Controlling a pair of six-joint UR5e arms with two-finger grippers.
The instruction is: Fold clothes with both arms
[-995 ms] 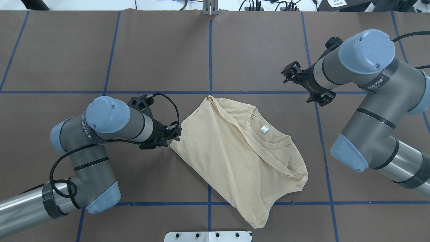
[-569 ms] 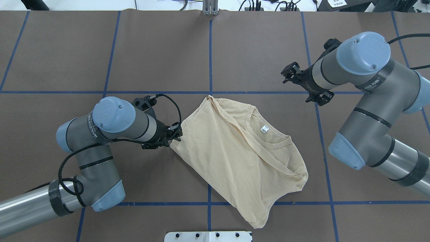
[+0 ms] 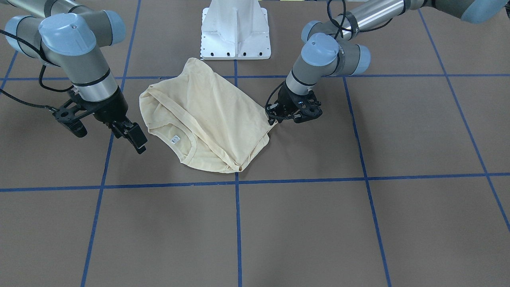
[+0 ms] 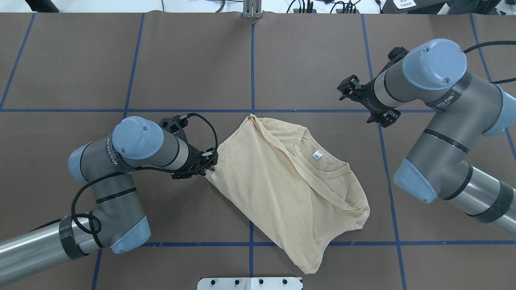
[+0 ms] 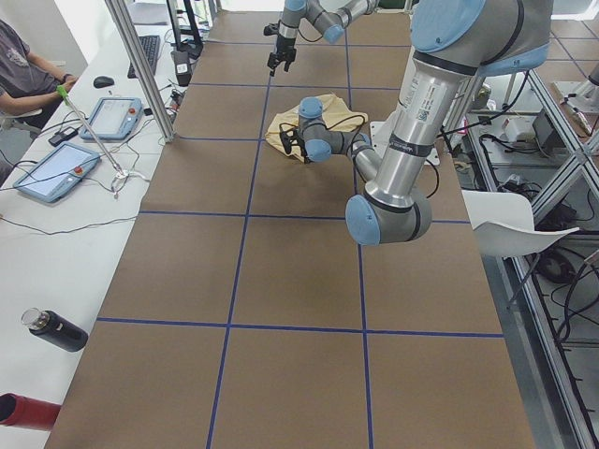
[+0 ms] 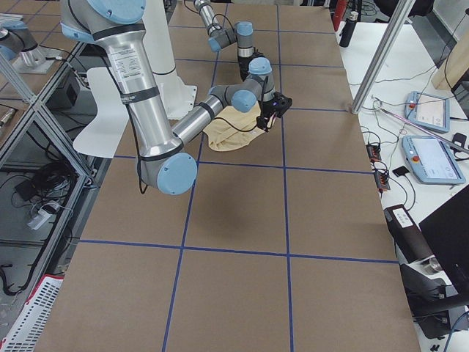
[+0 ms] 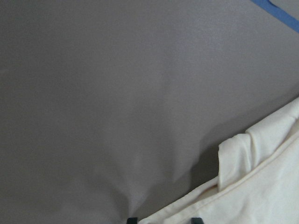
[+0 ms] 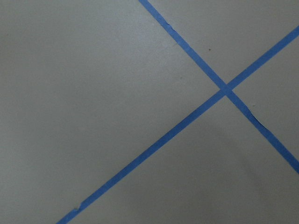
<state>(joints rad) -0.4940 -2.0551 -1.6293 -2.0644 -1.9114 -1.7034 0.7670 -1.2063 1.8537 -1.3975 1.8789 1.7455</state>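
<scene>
Lying diagonally, neckline toward spread right jaws, the T-shirt [image 4: 262, 181] reaches between left jaws, grip unclear.

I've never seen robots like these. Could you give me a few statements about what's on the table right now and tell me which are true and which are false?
1. The T-shirt lies on the table with its white neck label showing. True.
2. The right tool is gripping the T-shirt's collar. False: it is open and hangs over bare table beside the T-shirt, clear of it.
3. The left tool is down at one edge of the T-shirt. True.
4. The T-shirt is spread flat with both sleeves stretched out. False: it is folded over into a compact shape, and no sleeve sticks out.
</scene>
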